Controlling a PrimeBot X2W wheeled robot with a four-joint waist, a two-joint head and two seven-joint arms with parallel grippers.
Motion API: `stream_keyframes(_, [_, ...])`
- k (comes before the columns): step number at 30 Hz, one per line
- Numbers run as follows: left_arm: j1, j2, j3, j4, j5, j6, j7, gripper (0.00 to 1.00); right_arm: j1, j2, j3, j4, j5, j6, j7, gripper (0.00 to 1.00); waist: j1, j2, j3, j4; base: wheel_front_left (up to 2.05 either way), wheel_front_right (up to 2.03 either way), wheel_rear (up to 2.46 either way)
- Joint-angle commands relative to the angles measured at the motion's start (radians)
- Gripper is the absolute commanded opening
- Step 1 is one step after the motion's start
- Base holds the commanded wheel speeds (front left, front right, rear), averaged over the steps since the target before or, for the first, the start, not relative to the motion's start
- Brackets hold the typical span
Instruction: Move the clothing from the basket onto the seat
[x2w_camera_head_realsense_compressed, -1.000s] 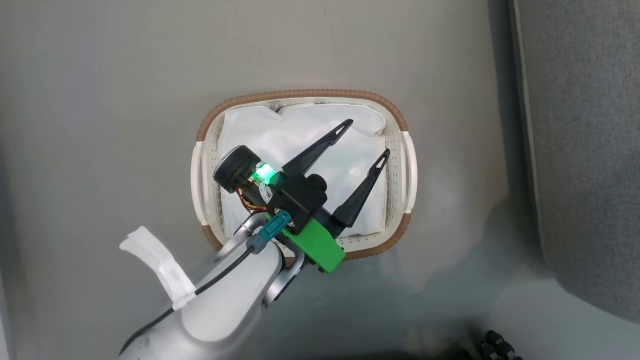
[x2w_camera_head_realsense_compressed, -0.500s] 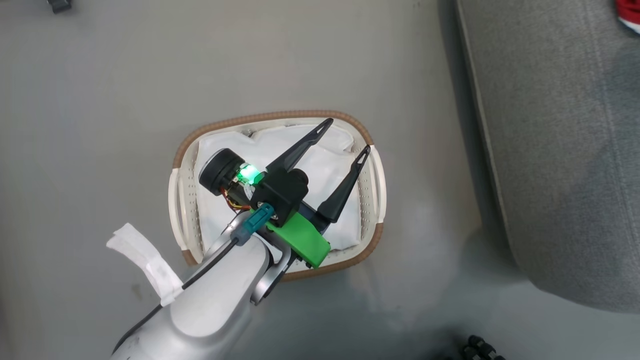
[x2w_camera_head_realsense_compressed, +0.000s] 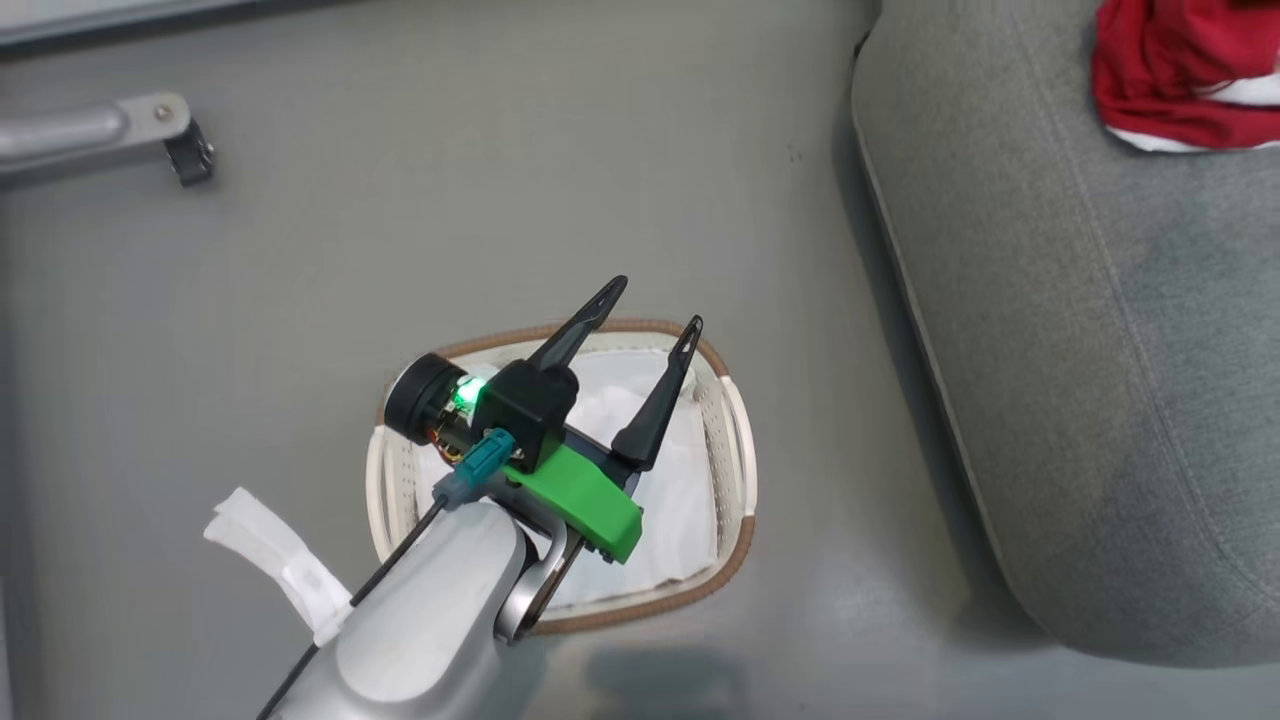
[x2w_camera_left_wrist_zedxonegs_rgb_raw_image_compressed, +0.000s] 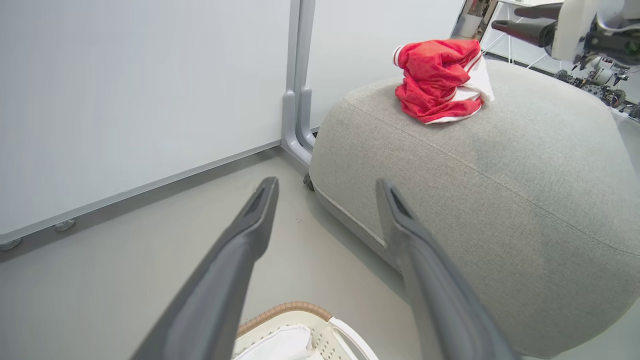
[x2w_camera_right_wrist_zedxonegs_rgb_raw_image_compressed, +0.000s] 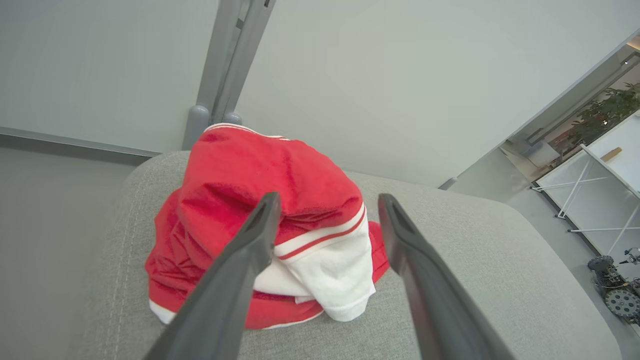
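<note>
The red clothing (x2w_camera_right_wrist_zedxonegs_rgb_raw_image_compressed: 280, 170) with white panels lies in a heap on the grey seat (x2w_camera_right_wrist_zedxonegs_rgb_raw_image_compressed: 475, 250). My right gripper (x2w_camera_right_wrist_zedxonegs_rgb_raw_image_compressed: 328, 197) hovers open just above it, its fingers apart and gripping nothing. The head view has the clothing (x2w_camera_head_realsense_compressed: 1170, 80) at the seat's (x2w_camera_head_realsense_compressed: 1050, 350) far end. My left gripper (x2w_camera_head_realsense_compressed: 655, 305) is open and empty over the basket (x2w_camera_head_realsense_compressed: 735, 470), which holds a white sheet (x2w_camera_head_realsense_compressed: 680, 500). In the left wrist view, the left gripper (x2w_camera_left_wrist_zedxonegs_rgb_raw_image_compressed: 327, 184) points toward the seat (x2w_camera_left_wrist_zedxonegs_rgb_raw_image_compressed: 500, 175) and clothing (x2w_camera_left_wrist_zedxonegs_rgb_raw_image_compressed: 435, 75), with the basket (x2w_camera_left_wrist_zedxonegs_rgb_raw_image_compressed: 295, 310) below.
The basket stands on grey floor just left of the seat. A metal leg with a dark foot (x2w_camera_head_realsense_compressed: 150, 125) reaches in at the far left. A pale wall and a grey post (x2w_camera_left_wrist_zedxonegs_rgb_raw_image_compressed: 297, 100) stand behind the seat. The right arm's fingers (x2w_camera_left_wrist_zedxonegs_rgb_raw_image_compressed: 525, 31) show above the clothing.
The head camera has swung, so the basket sits lower in the picture and the seat with the red clothing has come into it. My left gripper stays open over the basket.
</note>
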Motion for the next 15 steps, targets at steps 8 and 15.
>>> stream_keyframes(8, [0.096, -0.011, 0.086, -0.017, 0.004, 0.018, -0.004, 1.0, 0.025, 0.029, 0.07, -0.004, 0.043, -0.001, -0.006, 1.0, 0.0, 0.0, -0.17, 0.06, 0.0, 0.0, 0.0])
stream_keyframes(15, [0.167, -0.007, 0.183, -0.025, 0.013, 0.036, -0.003, 1.0, 0.09, 0.092, 0.113, -0.073, 0.131, -0.001, -0.006, 1.0, 0.0, 0.0, -0.226, 0.093, 0.0, 0.0, 0.0])
